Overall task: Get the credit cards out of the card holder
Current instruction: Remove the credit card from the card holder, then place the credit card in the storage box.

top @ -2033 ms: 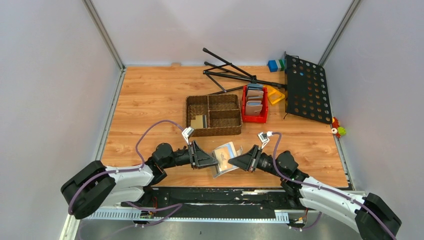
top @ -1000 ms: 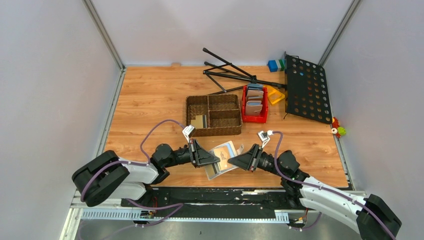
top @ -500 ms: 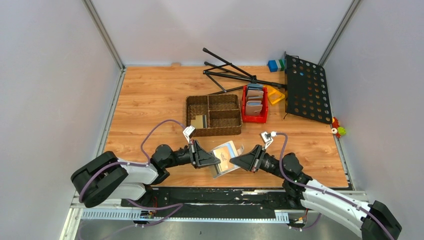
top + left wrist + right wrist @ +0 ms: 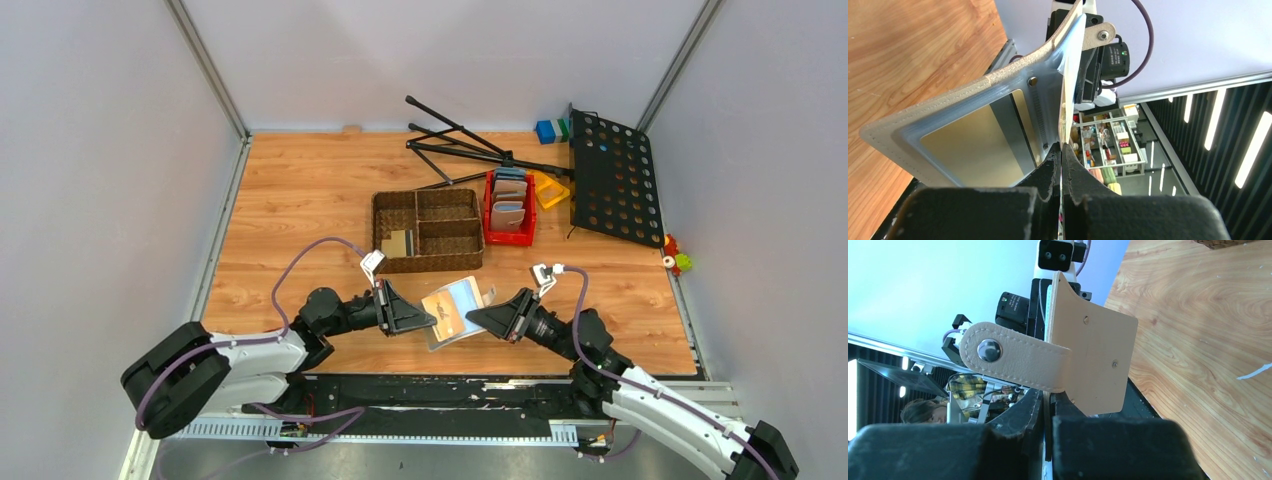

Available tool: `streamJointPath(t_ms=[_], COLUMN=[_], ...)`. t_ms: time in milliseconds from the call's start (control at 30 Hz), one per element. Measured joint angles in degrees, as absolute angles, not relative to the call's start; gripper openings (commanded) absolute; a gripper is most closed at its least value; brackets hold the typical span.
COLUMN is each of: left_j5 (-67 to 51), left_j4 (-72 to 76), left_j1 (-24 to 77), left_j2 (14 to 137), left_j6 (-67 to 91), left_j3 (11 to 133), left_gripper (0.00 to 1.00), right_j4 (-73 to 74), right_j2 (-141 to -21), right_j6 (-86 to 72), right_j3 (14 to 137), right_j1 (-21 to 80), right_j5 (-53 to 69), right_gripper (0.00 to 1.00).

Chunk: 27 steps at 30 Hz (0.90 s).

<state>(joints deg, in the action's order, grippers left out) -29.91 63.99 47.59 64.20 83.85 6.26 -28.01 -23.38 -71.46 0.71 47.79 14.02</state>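
A compartmented brown woven basket sits mid-way across the wood-grain table, just left of a red plastic bin of upright grey-blue and brown wallets. Behind lie a black folded tripod, a black perforated metal stand plate, and blue and green blocks.

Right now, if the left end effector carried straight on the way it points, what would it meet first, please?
The left end effector is pinching a card from the card holder, so that comes first; just beyond, seemingly in line, is the right end effector, gripping the holder.

card holder before basket, bin right of basket
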Motion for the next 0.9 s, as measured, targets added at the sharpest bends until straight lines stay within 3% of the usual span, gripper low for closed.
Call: streamJointPath(t_ms=[267, 467, 700, 900], left_j5=[-31.4, -24.93, -17.34, -10.24], left_j4=[49.25, 12.01, -10.85, -24.14], left_j1=[42.87, 38.04, 36.77, 35.79], left_j2=[55.33, 43.16, 49.74, 59.86], left_j6=[79.11, 62.7, 46.98, 37.6], left_j3=[6.48, 18.98, 38.22, 49.6], left_gripper=[0.0, 0.0, 0.0, 0.0], right_j4=[-20.47, -7.88, -1.76, 0.75], right_j2=[-20.12, -21.41, -35.11, -48.29], right_j6=[-70.76, -66.17, -58.96, -52.29], right_j3=[0.71, 3.79, 13.76, 20.82], right_j1=[47.51, 47.27, 43.03, 31.03], right_j5=[10.24, 5.08, 7.03, 18.61], right_gripper=[0.0, 0.0, 0.0, 0.0])
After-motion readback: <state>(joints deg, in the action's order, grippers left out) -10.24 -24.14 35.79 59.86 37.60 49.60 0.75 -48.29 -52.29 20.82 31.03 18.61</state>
